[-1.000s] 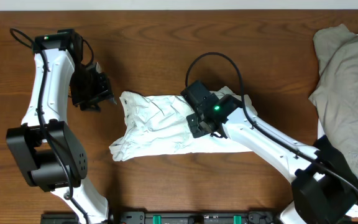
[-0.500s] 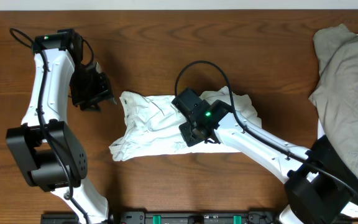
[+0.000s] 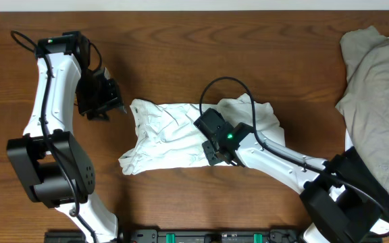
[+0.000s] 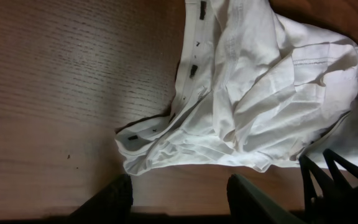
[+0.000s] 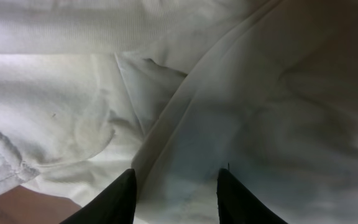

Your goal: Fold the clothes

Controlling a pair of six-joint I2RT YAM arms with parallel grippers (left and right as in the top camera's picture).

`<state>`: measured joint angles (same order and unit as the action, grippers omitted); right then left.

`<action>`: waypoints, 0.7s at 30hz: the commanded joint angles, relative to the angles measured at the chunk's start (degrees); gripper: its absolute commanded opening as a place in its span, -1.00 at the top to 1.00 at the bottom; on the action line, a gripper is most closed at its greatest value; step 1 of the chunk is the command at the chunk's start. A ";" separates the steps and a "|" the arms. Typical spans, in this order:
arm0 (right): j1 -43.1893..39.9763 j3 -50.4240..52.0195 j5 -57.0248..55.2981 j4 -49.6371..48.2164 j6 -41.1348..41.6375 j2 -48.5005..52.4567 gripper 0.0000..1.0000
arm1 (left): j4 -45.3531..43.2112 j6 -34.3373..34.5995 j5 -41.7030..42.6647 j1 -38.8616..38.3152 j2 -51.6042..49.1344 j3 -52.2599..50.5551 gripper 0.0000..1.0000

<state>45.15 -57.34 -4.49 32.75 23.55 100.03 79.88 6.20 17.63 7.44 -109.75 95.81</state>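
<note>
1. On the middle of the wooden surface [image 3: 181, 61] the white button-up shirt [image 3: 171, 135] is seen lying crumpled, not yet spread or folded, with its hem [image 4: 166, 121] turned toward the left arm [image 3: 49, 88].
2. Several layers could be taken at once if the right jaws are closed where they stand, because the cloth beneath them is ridged and overlapped. The whole bundle would then be dragged rather than one edge drawn out.
3. The shirt could be slid across the wood instead of being opened, since it is weighed down by nothing and is gripped on no side.
4. The cable loop [image 3: 225, 88] above the right arm [image 3: 275, 152] hangs over the cloth, and a snag is judged possible if that arm is swung low.
5. The beige-grey garment [image 3: 377, 88] at the right edge lies well apart and is not judged to be at risk.
6. The right jaws are seen parted directly over the shirt's lower middle, with white fabric filling the gap below them. No fold is seen pinched, so they are taken as released.
7. The left jaws are held parted and empty, just beside the shirt's left edge. Bare wood is seen between the fingers, and the hem corner lies just beyond their tips.
</note>
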 commanded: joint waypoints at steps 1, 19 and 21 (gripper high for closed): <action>0.13 0.46 0.20 -1.11 0.85 0.42 0.14 | 0.31 0.15 -0.13 0.07 -0.09 -0.07 -0.04; 0.13 1.03 -0.17 -3.21 2.14 3.34 0.97 | 0.17 0.15 -0.13 0.07 -0.09 -0.07 -0.04; 0.13 0.59 -0.26 -3.06 2.14 2.40 0.98 | 0.20 0.15 -0.13 0.07 -0.09 -0.07 -0.04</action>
<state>45.15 -56.80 -5.04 29.54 25.23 102.56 79.81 6.20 17.63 7.44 -109.75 95.81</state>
